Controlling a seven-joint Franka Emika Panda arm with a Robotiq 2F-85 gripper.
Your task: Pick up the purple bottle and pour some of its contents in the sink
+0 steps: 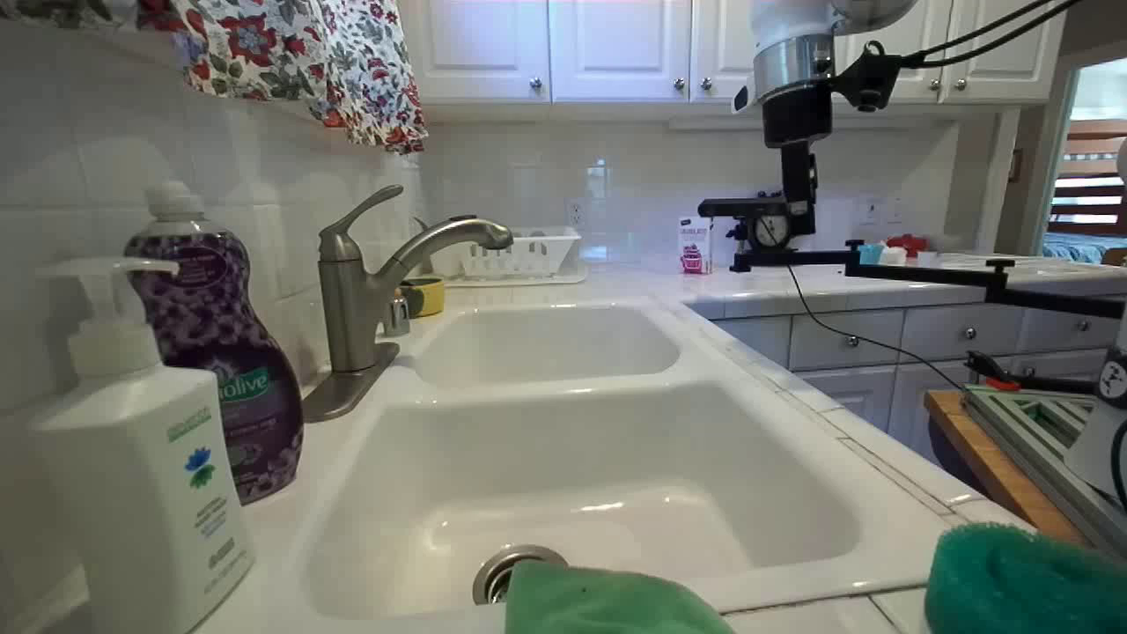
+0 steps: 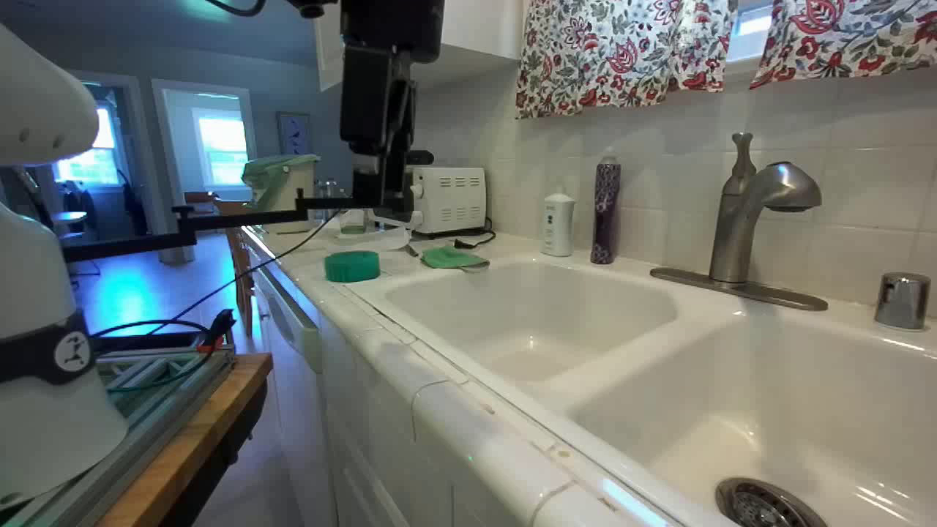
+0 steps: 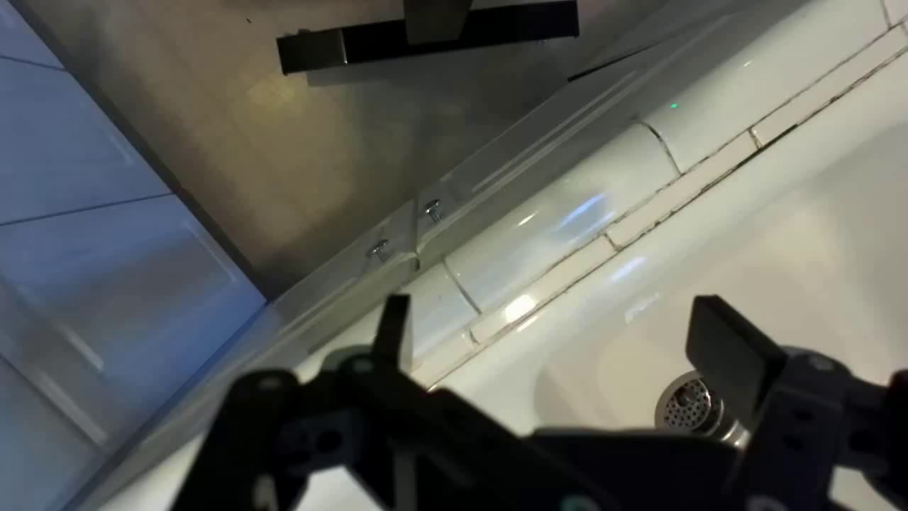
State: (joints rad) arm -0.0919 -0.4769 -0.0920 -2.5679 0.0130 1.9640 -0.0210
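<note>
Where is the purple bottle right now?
In an exterior view, the purple bottle stands on the left, between the white pump bottle and the faucet.

At left in an exterior view, "olive" is read on the purple bottle (image 1: 220, 335); smaller print cannot be deciphered.

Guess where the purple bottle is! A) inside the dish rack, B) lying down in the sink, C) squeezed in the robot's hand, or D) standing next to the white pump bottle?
D: in both exterior views the purple bottle stands upright beside the white pump bottle, and the hand is open and holds nothing.
</note>
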